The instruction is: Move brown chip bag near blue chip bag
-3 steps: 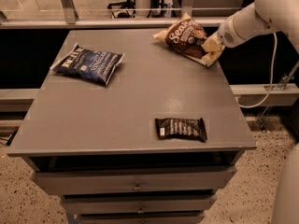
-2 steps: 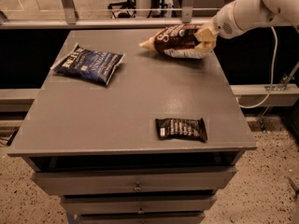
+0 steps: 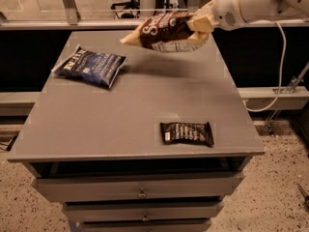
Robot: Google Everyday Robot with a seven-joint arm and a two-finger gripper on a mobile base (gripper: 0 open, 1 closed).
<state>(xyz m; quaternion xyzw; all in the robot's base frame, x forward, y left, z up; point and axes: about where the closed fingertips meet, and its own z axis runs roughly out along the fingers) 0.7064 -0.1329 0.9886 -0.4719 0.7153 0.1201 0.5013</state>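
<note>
The brown chip bag point(image 3: 164, 32) hangs in the air over the far middle of the grey table point(image 3: 120, 124), well above its top. My gripper point(image 3: 201, 24) is shut on the bag's right end, with my white arm reaching in from the upper right. The blue chip bag point(image 3: 91, 65) lies flat at the table's far left, to the lower left of the brown bag and apart from it.
A small flat black wrapped bar point(image 3: 187, 132) lies near the table's front right edge. Drawers point(image 3: 140, 190) sit below the table front. A white cable point(image 3: 279, 66) hangs on the right. A rail and glass run behind the table.
My gripper has lifted the brown chip bag off the far right of the table and carried it up and to the left, toward the table's middle.
</note>
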